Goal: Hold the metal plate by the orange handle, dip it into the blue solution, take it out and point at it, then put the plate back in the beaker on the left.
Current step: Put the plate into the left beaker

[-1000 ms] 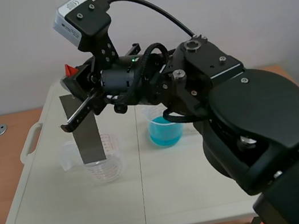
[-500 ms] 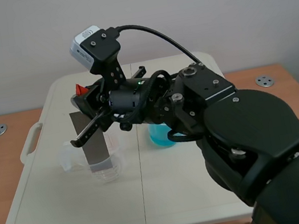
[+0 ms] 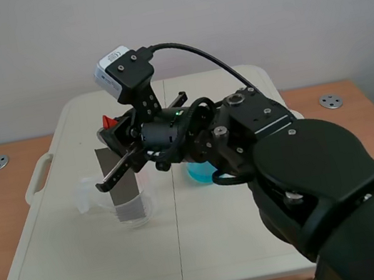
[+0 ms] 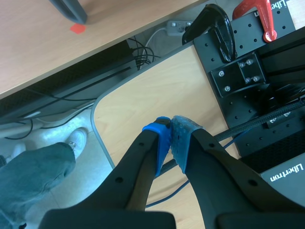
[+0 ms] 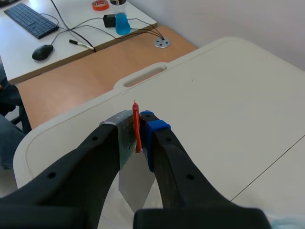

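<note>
Over the left half of the worktop [image 3: 62, 256], the right pincer [image 5: 137, 128] is clamped on the thin orange handle [image 5: 136, 121]. The metal plate [image 3: 125, 191] hangs from it, and its lower end appears to sit inside the clear beaker [image 3: 138, 208]. The blue solution [image 3: 198, 172] stands near, to the right. The light beaker could tip if the plate presses sideways on its wall, or if the handle is let go while the plate leans. The bulky right arm passes close over the blue solution and might knock it. The left pincer [image 4: 171, 136] is pressed together on nothing, away from the worktop.
</note>
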